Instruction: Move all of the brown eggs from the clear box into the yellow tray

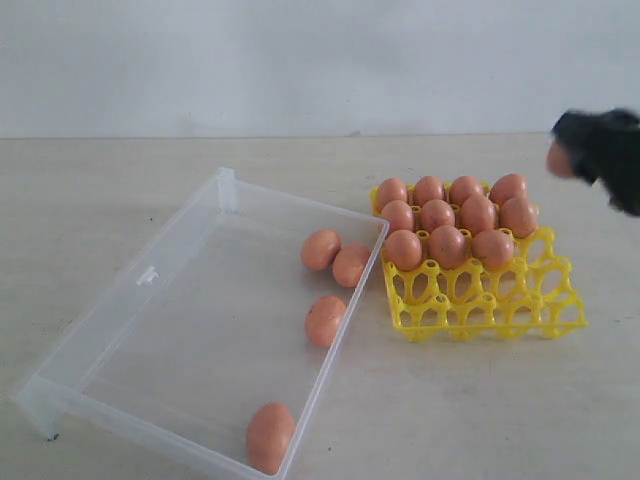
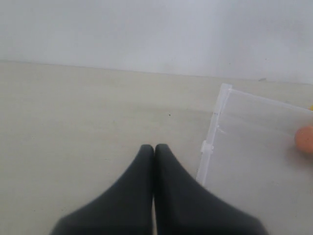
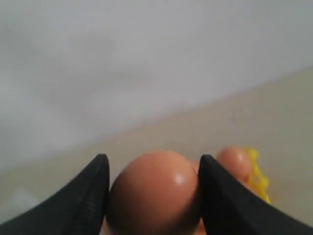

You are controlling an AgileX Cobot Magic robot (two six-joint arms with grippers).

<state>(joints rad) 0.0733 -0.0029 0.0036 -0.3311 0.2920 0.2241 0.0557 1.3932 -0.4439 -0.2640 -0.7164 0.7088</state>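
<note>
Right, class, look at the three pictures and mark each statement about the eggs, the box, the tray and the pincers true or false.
1. Four brown eggs lie in the clear box. True.
2. The right pincer is empty. False: it holds a brown egg.
3. The left pincer is shut. True.
4. The yellow tray sits inside the clear box. False: it stands beside the box, on the table.
5. Every cup of the tray is filled. False: the front cups are empty.
</note>
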